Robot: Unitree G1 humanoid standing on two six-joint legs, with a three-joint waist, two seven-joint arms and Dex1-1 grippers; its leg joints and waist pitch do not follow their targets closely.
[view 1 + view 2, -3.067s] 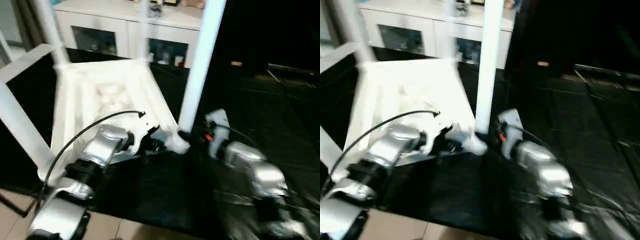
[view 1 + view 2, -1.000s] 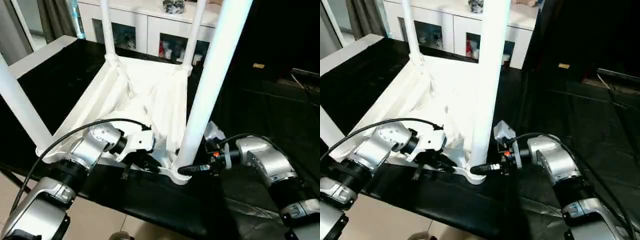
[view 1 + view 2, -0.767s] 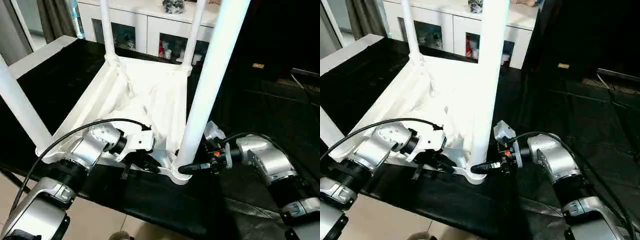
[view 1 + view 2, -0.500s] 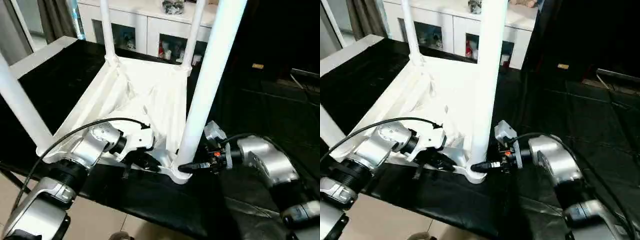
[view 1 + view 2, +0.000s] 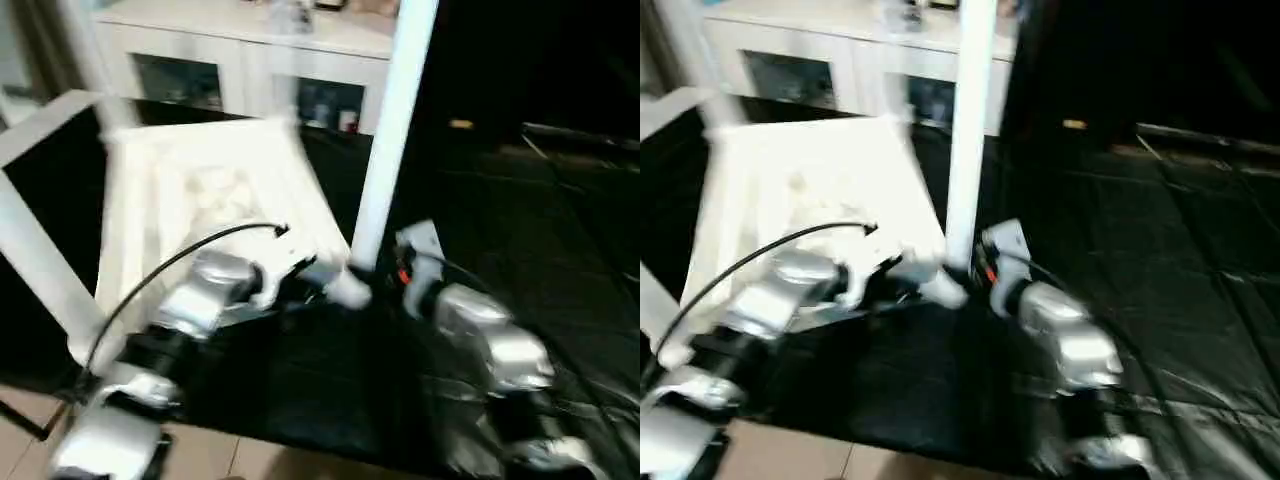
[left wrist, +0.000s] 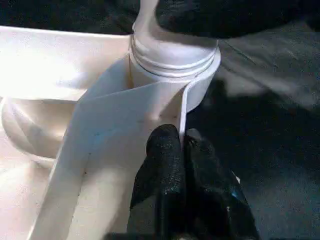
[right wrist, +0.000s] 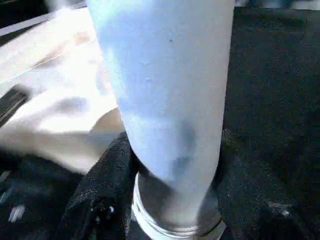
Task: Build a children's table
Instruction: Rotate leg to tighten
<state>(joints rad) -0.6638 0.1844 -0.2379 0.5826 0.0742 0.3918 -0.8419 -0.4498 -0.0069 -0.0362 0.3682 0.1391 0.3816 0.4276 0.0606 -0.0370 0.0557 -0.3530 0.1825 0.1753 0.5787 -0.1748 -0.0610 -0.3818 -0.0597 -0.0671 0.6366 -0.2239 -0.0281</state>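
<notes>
children's table (image 5: 205, 195), white plastic, is seen upside down on a black-covered surface (image 5: 560, 220), ribbed underside upward, with legs standing up from the corner sockets. nearest leg (image 5: 385, 140) is seated upright in the near corner socket (image 6: 175, 55). left gripper (image 6: 179, 165) is seen in the left wrist view with its two black fingers pressed together on a thin upright rib of the tabletop's underside, just beside that socket. right gripper (image 7: 172, 200) is placed at the base of the nearest leg, one black finger (image 7: 100, 195) on either side of the tube, touching or nearly touching it; a firm pinch cannot be told. white glass-door cabinet (image 5: 250, 60) is noted behind the table.
</notes>
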